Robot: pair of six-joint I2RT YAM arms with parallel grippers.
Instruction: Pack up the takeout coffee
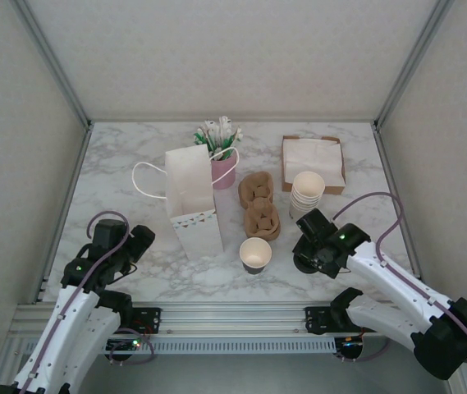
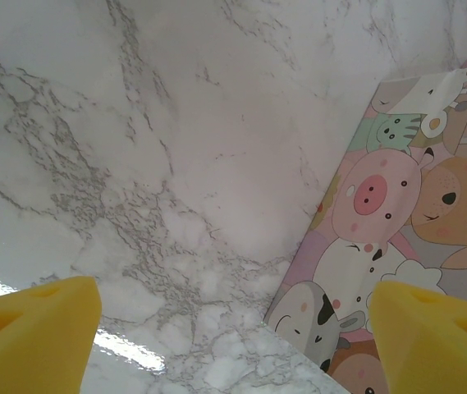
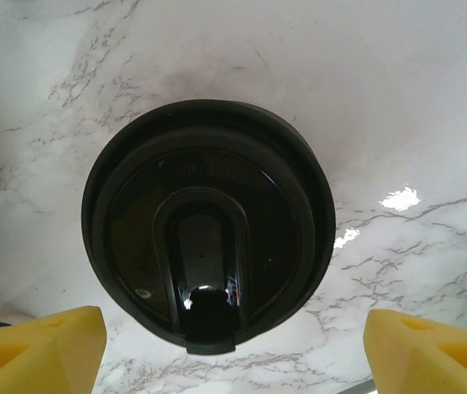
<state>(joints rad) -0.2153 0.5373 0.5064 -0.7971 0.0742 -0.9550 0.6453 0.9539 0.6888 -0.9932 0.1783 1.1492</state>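
Lid [image 3: 208,226] glossy black plastic; tabletop [image 3: 397,98] polished marble-look; bag [image 1: 190,185] matt paper; right jaws: matt yellow pads [image 3: 36,349].

We find no legible text, brand, number or sign in any view. The paper bag [image 2: 430,205], standing left of the table's middle, carries printed cartoon animal faces on one side, and we can read no lettering among them. The black lid [image 3: 208,222], by the near edge of the table, shows faint raised marks on its top, too blurred to read.
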